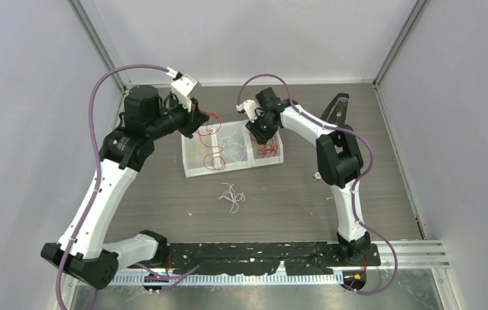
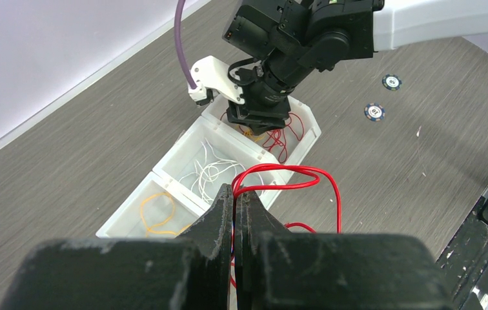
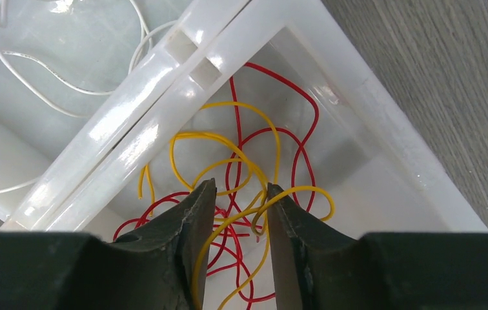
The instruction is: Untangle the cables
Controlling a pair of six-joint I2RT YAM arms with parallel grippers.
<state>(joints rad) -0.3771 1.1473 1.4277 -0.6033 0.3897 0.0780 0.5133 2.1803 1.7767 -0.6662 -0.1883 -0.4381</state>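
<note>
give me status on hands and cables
Left hand shut on red cable. Right hand open, in red-yellow tangle, bin. Nothing blocking.

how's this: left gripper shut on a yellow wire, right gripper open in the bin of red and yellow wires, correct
Not quite: the left wrist view shows the left gripper shut on a red wire, not yellow. The right gripper is open in the bin of red and yellow wires.
</note>
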